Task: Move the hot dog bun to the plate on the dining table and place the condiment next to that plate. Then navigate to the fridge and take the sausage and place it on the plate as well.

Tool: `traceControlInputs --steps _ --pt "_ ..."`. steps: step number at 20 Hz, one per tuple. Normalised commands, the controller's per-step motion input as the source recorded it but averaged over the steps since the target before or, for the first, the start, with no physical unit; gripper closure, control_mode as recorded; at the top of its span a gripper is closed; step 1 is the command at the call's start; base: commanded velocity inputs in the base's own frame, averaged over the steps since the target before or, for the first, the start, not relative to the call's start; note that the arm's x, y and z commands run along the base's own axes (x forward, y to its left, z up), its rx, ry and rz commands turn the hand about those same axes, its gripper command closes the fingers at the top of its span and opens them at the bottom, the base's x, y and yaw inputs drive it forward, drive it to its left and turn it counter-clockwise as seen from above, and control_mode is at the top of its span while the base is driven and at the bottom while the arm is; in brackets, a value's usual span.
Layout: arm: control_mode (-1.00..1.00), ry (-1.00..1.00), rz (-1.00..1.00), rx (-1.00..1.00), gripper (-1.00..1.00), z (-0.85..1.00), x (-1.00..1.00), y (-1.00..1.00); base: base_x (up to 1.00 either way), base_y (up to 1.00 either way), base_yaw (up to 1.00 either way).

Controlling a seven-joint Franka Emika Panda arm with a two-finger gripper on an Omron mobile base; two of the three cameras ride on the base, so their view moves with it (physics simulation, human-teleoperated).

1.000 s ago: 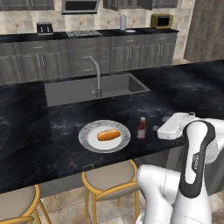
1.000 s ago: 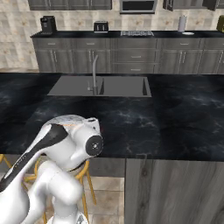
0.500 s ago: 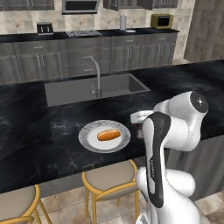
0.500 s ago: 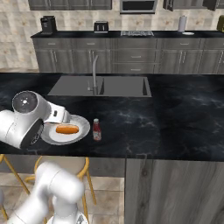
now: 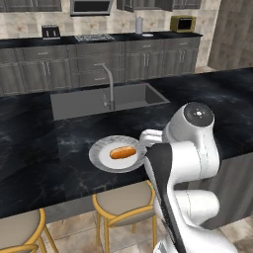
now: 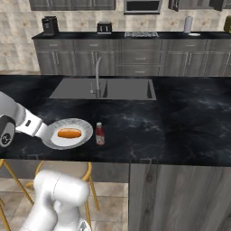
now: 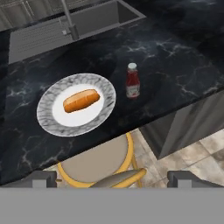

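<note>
The hot dog bun [image 7: 81, 100] lies in the white centre of the grey marbled plate [image 7: 48, 120] on the black marble dining table [image 7: 175, 65]. The red condiment bottle [image 7: 132, 82] stands upright just right of the plate, apart from it. My gripper [image 7: 116, 179] hangs open and empty above the table's front edge, looking down on both. From the right base, the bun [image 6: 69, 133], plate [image 6: 85, 131] and condiment [image 6: 99, 134] show beside my arm. From the left base, my folded arm hides the bottle beside the plate [image 5: 99, 153] and bun [image 5: 122, 152]. The fridge and sausage are out of view.
A sink [image 6: 122, 88] with a tall faucet [image 6: 97, 74] sits behind the plate. Yellow-framed stools [image 7: 98, 164] stand under the table's front edge. A back counter [image 5: 99, 42] carries a toaster, cooktop and microwave. The table's end panel [image 6: 180, 194] drops at the right.
My arm has folded up and swung left from beside the bottle, drawing back over the table's front edge. Bun, plate and bottle have stayed put.
</note>
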Motion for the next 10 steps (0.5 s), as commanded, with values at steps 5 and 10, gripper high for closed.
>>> traceControlInputs --steps 5,10 --pt "-1.0 0.01 -0.01 0.03 -1.0 -0.01 -0.26 -0.33 0.0 0.0 0.0" --pt "-1.0 0.04 -0.02 0.0 -1.0 -0.08 -0.13 -0.12 0.0 0.0 0.0"
